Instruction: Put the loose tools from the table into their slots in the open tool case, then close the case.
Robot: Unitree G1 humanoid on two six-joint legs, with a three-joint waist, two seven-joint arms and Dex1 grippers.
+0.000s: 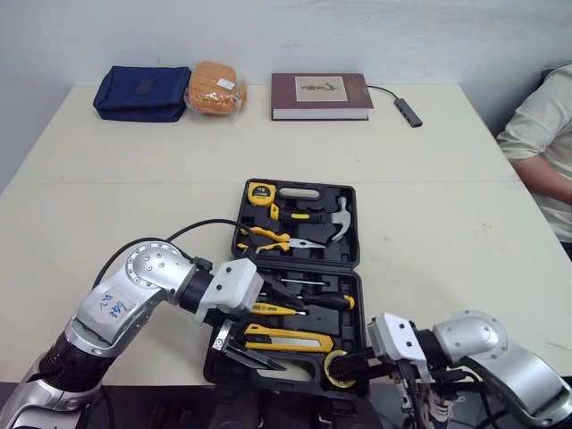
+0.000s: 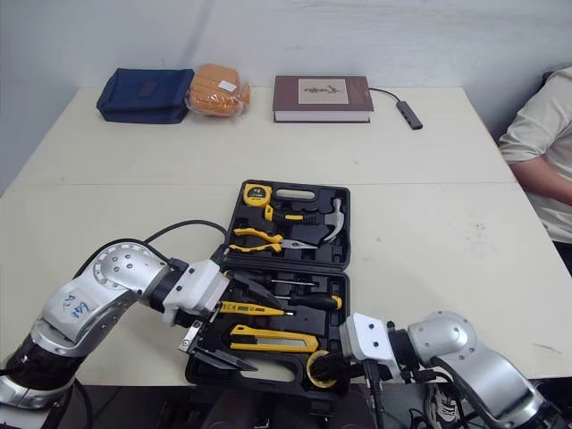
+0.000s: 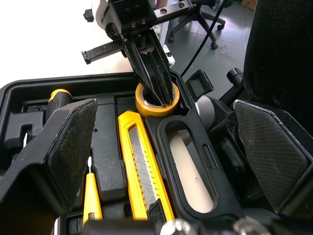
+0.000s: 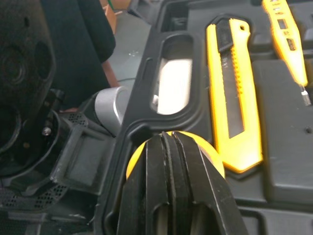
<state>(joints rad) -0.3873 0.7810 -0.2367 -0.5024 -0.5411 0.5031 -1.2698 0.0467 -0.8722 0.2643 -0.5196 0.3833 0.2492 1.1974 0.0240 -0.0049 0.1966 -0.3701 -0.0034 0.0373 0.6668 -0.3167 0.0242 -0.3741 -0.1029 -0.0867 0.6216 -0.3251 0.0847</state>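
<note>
Presently, the tool case [image 1: 353,223] is found open on the table [image 1: 134,179]. The tape roll [image 3: 145,106] is seated in its near right corner, beside the utility knife [image 1: 286,340]. Right gripper [image 3: 159,93]: fingers pressed together, tips sunk into the roll's hole. Left gripper [image 1: 268,326]: jaws spread wide, nothing held, poised over the near tray

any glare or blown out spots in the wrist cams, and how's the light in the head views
Left wrist view: the table behind the tool case is blown out to white. Right wrist view: a bright patch glares through the case's handle opening. Left eye view: even light, no strong glare.
</note>
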